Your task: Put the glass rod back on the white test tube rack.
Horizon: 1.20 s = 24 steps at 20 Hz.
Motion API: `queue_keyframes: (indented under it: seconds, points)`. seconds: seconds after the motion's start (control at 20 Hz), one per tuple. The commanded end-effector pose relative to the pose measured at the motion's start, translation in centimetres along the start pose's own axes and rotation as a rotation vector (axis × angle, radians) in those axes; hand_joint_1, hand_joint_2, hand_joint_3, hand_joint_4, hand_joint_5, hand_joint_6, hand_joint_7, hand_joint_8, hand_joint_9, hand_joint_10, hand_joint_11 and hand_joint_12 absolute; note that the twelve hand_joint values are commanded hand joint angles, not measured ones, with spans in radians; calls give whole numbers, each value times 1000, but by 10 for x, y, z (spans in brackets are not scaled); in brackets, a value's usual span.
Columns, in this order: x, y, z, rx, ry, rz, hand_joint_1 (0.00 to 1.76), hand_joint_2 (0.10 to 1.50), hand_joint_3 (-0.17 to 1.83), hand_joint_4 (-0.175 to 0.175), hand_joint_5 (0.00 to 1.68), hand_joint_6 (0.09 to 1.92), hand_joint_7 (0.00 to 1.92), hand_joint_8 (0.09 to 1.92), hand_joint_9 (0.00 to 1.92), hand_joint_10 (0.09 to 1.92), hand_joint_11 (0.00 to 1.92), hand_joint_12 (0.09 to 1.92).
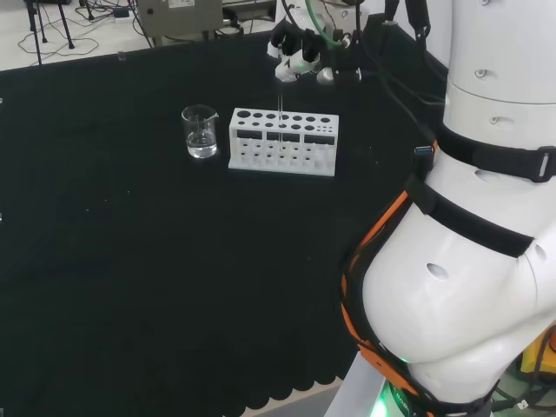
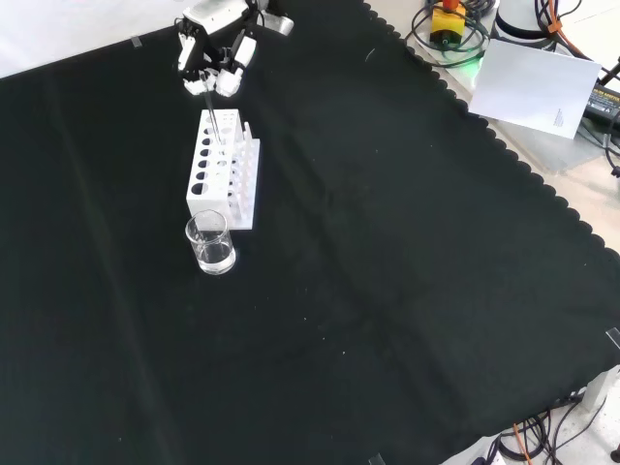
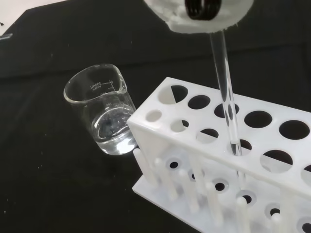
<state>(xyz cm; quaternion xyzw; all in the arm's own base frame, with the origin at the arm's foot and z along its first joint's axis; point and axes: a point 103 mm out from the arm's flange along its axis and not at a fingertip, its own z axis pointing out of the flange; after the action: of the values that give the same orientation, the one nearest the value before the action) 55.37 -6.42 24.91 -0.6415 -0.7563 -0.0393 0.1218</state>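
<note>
Curled round the top of the glass rod, the hand is seen above the far side of the white test tube rack in the head view, its black and white fingers bent down toward the rack. In the front view the hand is placed near the top edge, just above the upper end of the rack, and the rod is seen as a thin line running down from the fingers to the rack's top plate.

In the wrist view the rod is held close to upright, slightly tilted, and its lower part is seen passing through one of the round holes in the rack's upper plate. The tip has passed into the hole and is below the plate. A blurred white part of the hand with a black coil is shown over the rod's upper end.

A clear glass beaker with a little clear liquid at its bottom is stood just beside the rack, to its left in the head view and apart from it. In the front view the beaker is found below the rack's near end. In the wrist view the beaker is seen close to the rack's corner, with printed markings on its wall.

Both rack and beaker are carried upright by the bench, which is covered with black cloth. White links of the arm are shown at the right of the head view.
</note>
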Motion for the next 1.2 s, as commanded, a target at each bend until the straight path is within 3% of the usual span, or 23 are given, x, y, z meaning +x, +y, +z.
queue_keyframes:
  seconds: [0.05, 0.35, 0.65, 1.2]
  points:
    - [3, 1, 4, 35, -45, -14, 1384, 921, -175, -175, 716, 902, 1111, 714, 1920, 863, 1456, 857]
    - [2, 1, 2, 49, -58, -22, 1388, 911, -175, -175, 633, 898, 1051, 725, 1920, 854, 1463, 858]
    - [-3, 0, 3, 78, -32, -21, 1430, 867, -175, -175, 352, 718, 868, 770, 1920, 905, 1494, 865]
    - [-4, -1, 3, 75, -31, -23, 1437, 860, -175, -175, 348, 598, 839, 756, 1920, 939, 1508, 874]
